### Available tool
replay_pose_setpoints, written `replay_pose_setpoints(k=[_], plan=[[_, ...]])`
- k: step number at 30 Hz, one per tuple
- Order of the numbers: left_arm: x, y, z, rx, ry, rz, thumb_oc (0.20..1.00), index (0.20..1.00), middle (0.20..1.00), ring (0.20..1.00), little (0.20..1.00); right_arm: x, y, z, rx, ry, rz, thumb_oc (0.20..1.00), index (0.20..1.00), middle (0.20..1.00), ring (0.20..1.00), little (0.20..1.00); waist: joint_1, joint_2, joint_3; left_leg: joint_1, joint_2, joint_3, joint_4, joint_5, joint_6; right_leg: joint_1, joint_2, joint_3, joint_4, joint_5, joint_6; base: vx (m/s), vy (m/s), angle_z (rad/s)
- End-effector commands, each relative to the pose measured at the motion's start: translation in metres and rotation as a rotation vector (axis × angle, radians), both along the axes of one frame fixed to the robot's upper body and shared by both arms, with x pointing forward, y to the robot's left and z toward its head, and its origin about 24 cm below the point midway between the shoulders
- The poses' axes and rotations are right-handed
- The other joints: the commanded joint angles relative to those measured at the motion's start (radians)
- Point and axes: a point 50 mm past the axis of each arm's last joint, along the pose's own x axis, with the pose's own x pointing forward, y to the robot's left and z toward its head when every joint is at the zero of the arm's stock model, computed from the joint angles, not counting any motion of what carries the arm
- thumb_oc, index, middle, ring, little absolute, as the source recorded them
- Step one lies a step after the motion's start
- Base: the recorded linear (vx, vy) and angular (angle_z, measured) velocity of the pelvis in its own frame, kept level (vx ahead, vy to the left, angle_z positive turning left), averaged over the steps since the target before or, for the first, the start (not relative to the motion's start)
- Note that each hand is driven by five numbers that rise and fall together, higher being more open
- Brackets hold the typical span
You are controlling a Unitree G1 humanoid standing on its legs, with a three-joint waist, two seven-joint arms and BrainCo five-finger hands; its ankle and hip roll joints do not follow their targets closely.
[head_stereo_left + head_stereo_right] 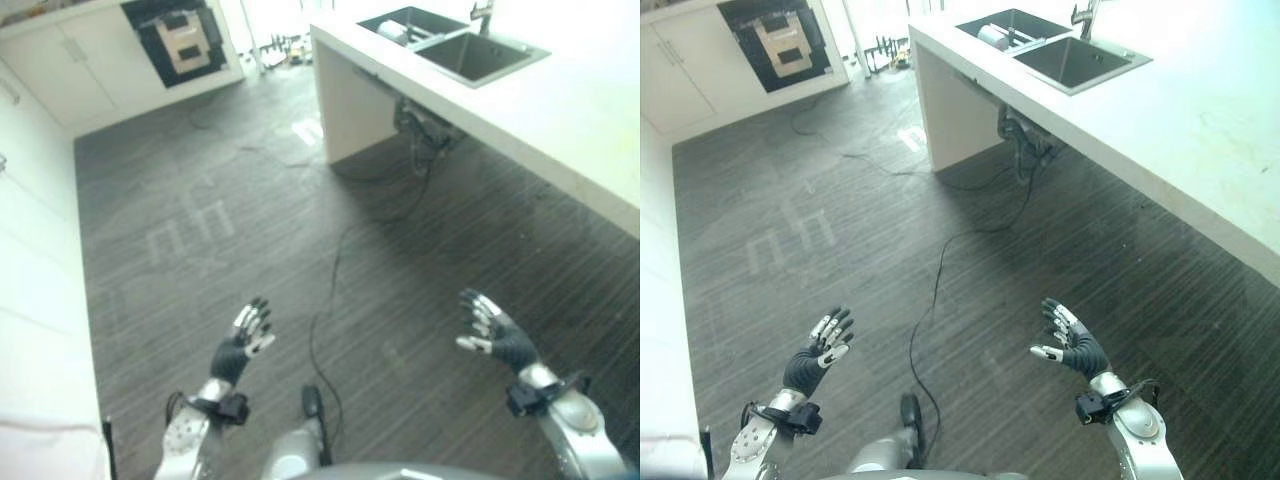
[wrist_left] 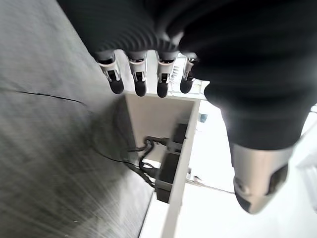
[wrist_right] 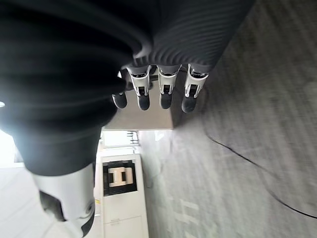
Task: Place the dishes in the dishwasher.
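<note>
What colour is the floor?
Dark grey with thin stripes; the floor shows best in the right eye view.

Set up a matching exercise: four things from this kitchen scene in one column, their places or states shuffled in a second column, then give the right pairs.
Things:
1. left hand
2. right hand
3. sink
4. dark built-in appliance

Places or states:
A. set into the white counter, far right
B. open and holding nothing, over the dark floor on the robot's right
C. in the far wall of white cabinets
D. open and holding nothing, over the floor on the robot's left

Pairs: 1-D, 2-B, 3-A, 4-C
</note>
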Motion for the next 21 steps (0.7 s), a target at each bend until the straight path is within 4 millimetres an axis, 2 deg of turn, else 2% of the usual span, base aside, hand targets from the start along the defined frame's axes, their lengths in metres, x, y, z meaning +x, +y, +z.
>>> replay_pose_setpoints(k=[1,3,5,7,8,10,12,13,14,16,17,19,21], plan=[[0.012,0.016,0.041,0.068,-0.198,0.018,1.000,1.000,1.000,1.000,1.000,0.006,0.001,0.027,0.064,-0.154,-0.008,1.000,1.000,1.000,1.000,1.000,0.030,-0.007,-0.055,0.048,0.074,-0.082,0.013,-0.083,-0.122,-0.154,-0.115,-0.091,0.076,0.044,0.082,0.24,0.248,0.22],[0.016,0.019,0.049,0.125,-0.234,0.020,1.000,1.000,1.000,1.000,1.000,0.009,0.007,0.030,0.089,-0.190,-0.022,1.000,1.000,1.000,1.000,1.000,0.043,-0.023,-0.064,0.059,0.032,-0.100,0.013,-0.100,-0.085,-0.177,-0.148,-0.098,0.160,0.061,0.105,0.28,0.347,0.66],[0.016,0.019,0.051,0.154,-0.232,0.018,1.000,1.000,1.000,1.000,1.000,0.012,0.011,0.030,0.101,-0.196,-0.033,1.000,1.000,1.000,1.000,1.000,0.055,-0.031,-0.072,0.062,-0.013,-0.119,0.013,-0.109,-0.050,-0.209,-0.163,-0.080,0.267,0.110,0.112,0.22,0.339,0.54],[0.017,0.019,0.051,0.169,-0.232,0.014,1.000,1.000,1.000,1.000,1.000,0.014,0.014,0.028,0.111,-0.190,-0.041,1.000,1.000,1.000,1.000,1.000,0.054,-0.029,-0.075,0.069,-0.035,-0.128,0.013,-0.120,-0.027,-0.250,-0.162,-0.054,0.384,0.151,0.113,0.15,0.280,0.36],[0.017,0.018,0.051,0.174,-0.233,0.009,1.000,1.000,1.000,1.000,1.000,0.013,0.016,0.026,0.113,-0.184,-0.042,1.000,1.000,1.000,1.000,1.000,0.052,-0.023,-0.075,0.079,-0.054,-0.137,0.013,-0.127,-0.012,-0.297,-0.156,-0.041,0.505,0.194,0.114,0.15,0.293,0.52],[0.015,0.016,0.051,0.190,-0.237,0.007,1.000,1.000,1.000,1.000,1.000,0.012,0.019,0.024,0.113,-0.180,-0.031,1.000,1.000,1.000,1.000,1.000,0.056,-0.006,-0.072,0.096,-0.055,-0.136,0.013,-0.145,-0.002,-0.370,-0.167,-0.069,0.630,0.218,0.104,0.17,0.312,0.34],[0.016,0.016,0.053,0.217,-0.239,0.016,1.000,1.000,1.000,1.000,1.000,0.013,0.020,0.023,0.103,-0.170,-0.007,1.000,1.000,1.000,1.000,1.000,0.051,-0.006,-0.063,0.113,-0.054,-0.131,0.013,-0.153,-0.009,-0.430,-0.152,-0.125,0.554,0.165,0.081,0.22,0.130,-0.11],[0.017,0.016,0.054,0.211,-0.241,0.016,1.000,1.000,1.000,1.000,1.000,0.013,0.019,0.023,0.096,-0.165,-0.002,1.000,1.000,1.000,1.000,1.000,0.043,-0.015,-0.057,0.125,-0.060,-0.135,0.013,-0.161,-0.014,-0.428,-0.135,-0.148,0.459,0.157,0.079,0.29,-0.072,-0.20],[0.020,0.017,0.057,0.213,-0.242,0.013,1.000,1.000,1.000,1.000,1.000,0.011,0.015,0.025,0.091,-0.166,-0.003,1.000,1.000,1.000,1.000,1.000,0.028,-0.033,-0.048,0.147,-0.067,-0.130,0.013,-0.179,-0.019,-0.447,-0.129,-0.169,0.328,0.175,0.088,0.29,-0.109,-0.05],[0.023,0.015,0.058,0.211,-0.240,0.003,1.000,1.000,1.000,1.000,1.000,0.011,0.010,0.026,0.086,-0.167,-0.010,1.000,1.000,1.000,1.000,1.000,0.003,-0.044,-0.036,0.178,-0.067,-0.128,0.013,-0.201,-0.026,-0.483,-0.128,-0.174,0.217,0.214,0.102,0.33,-0.121,0.10],[0.027,0.010,0.057,0.214,-0.236,-0.019,1.000,1.000,1.000,1.000,1.000,0.013,0.007,0.027,0.083,-0.172,-0.030,1.000,1.000,1.000,1.000,1.000,-0.023,-0.041,-0.024,0.211,-0.062,-0.140,0.013,-0.223,-0.030,-0.529,-0.133,-0.164,0.148,0.260,0.115,0.39,-0.131,0.32],[0.030,0.005,0.054,0.220,-0.236,-0.045,1.000,1.000,1.000,1.000,1.000,0.014,0.004,0.028,0.084,-0.178,-0.052,1.000,1.000,1.000,1.000,1.000,-0.048,-0.038,-0.015,0.244,-0.065,-0.161,0.013,-0.245,-0.026,-0.568,-0.142,-0.137,0.109,0.301,0.123,0.39,-0.139,0.88],[0.030,0.005,0.055,0.226,-0.240,-0.044,1.000,1.000,1.000,1.000,1.000,0.012,0.003,0.028,0.086,-0.183,-0.057,1.000,1.000,1.000,1.000,1.000,-0.058,-0.039,-0.018,0.272,-0.073,-0.152,0.013,-0.271,-0.021,-0.569,-0.154,-0.160,0.070,0.326,0.131,0.31,-0.148,0.59]])
